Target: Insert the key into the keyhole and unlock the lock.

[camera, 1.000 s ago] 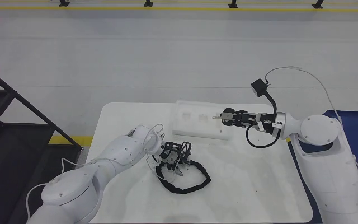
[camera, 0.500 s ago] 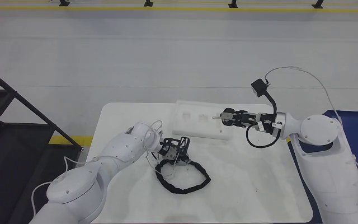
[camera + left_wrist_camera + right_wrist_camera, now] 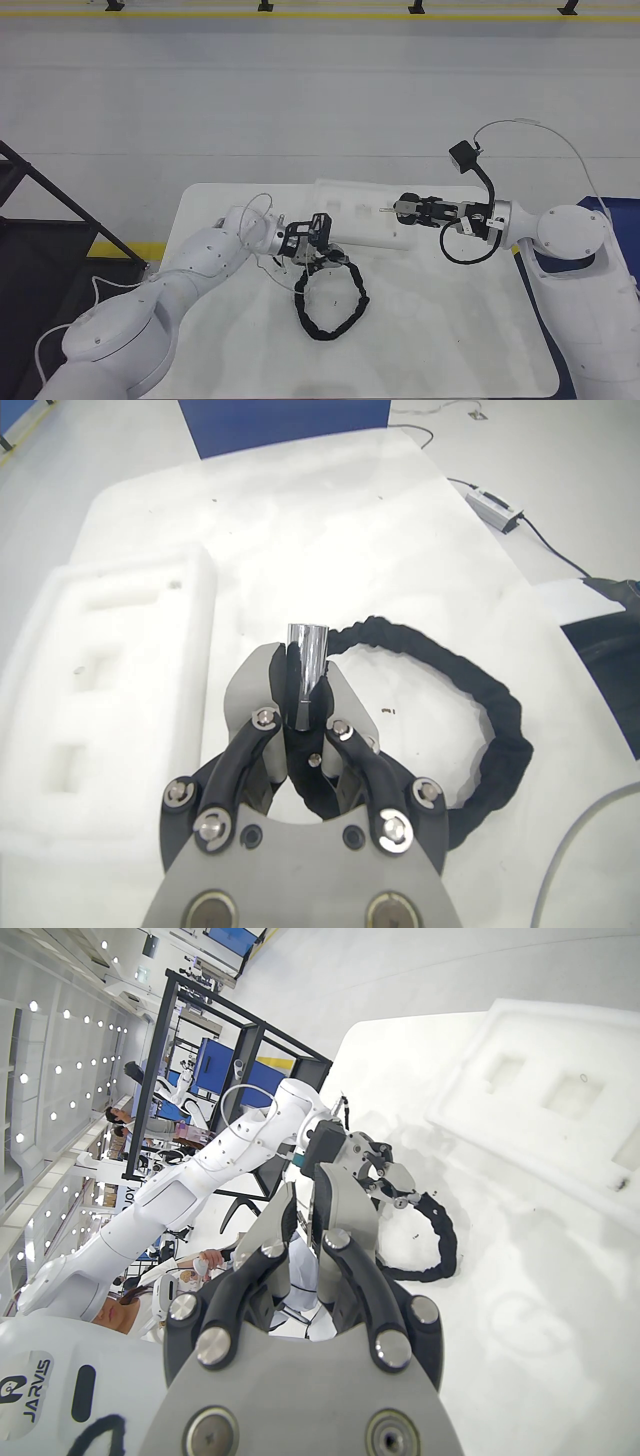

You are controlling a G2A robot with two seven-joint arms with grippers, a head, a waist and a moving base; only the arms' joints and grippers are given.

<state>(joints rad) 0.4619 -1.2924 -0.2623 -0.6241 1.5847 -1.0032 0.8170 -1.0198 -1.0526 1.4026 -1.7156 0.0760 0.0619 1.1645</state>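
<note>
Hauling the lock (image 3: 306,655) toward the foam tray (image 3: 365,228) since a second ago, dragging its black cable loop across the table (image 3: 450,335). Squeezing the left gripper (image 3: 301,690) shut around the chrome cylinder, just beside the tray. Pinching the key (image 3: 384,211) in the right gripper (image 3: 400,209), fingers closed, hovering over the tray, well apart from the lock.

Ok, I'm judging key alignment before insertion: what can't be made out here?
1. Lock cylinder: its end face points away from the left wrist view, and it is too small in the top view.
2. Key: blade orientation is too small to read in the top view; the right tool largely hides it in the right wrist view.
3. Cable: the left tool covers where it joins the cylinder.
</note>
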